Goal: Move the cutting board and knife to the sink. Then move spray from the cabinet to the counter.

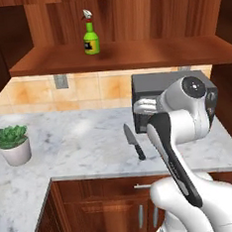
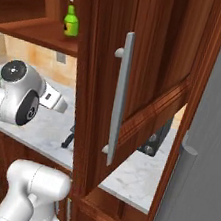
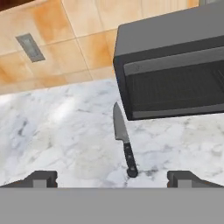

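The knife (image 3: pixel 124 142), with a grey blade and a black handle, lies flat on the white marble counter (image 1: pixel 75 141), its handle toward the front edge. It also appears as the knife (image 1: pixel 134 142) just left of a dark oven. My gripper (image 3: pixel 113 180) hovers above and in front of the knife's handle, open, with nothing between its fingertips (image 3: pixel 41 178). The green spray (image 1: pixel 91 38) stands upright on the shelf of the wooden cabinet (image 1: pixel 132 54), high above the counter; the spray (image 2: pixel 71 21) is also in the right base view. The cutting board and the sink are out of view.
A dark countertop oven (image 1: pixel 170 91) stands right of the knife, against the tiled wall. A potted plant (image 1: pixel 13 144) sits at the counter's left. An open cabinet door (image 2: pixel 136 86) with a metal bar handle hangs close on the right, beside a grey panel (image 2: pixel 212 149).
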### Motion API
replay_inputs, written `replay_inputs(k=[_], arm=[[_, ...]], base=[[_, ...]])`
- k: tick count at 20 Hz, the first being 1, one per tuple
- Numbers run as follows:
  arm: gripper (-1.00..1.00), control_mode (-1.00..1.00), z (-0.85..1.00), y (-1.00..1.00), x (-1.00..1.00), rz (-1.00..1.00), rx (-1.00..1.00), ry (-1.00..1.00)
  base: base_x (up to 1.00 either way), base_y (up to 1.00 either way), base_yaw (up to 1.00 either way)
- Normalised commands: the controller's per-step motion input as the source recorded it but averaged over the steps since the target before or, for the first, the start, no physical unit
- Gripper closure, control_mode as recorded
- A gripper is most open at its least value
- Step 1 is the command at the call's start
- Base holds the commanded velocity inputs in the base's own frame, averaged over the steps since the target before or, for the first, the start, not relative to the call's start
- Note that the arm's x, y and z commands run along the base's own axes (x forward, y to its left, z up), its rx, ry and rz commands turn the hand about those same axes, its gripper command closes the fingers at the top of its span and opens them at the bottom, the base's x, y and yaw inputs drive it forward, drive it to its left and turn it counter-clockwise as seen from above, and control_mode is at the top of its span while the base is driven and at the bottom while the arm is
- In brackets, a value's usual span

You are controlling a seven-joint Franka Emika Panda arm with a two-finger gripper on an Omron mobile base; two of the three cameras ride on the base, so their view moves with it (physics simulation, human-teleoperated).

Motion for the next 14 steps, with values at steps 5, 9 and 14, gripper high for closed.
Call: replay_inputs(k=[5,9,14], arm=[[-1.0,-1.0,-0.49,-0.01,0.53,-0.12,0.0,0.39],[-1.0,-1.0,-0.99,-0.14,0.34,-0.1,0.0,0.62],[-1.0,-1.0,-0.71,-0.03,0.5,-0.02,0.05,0.48]], base=[[0.18,0.03,-0.04],[0.0,0.0,0.0],[0.0,0.0,0.0]])
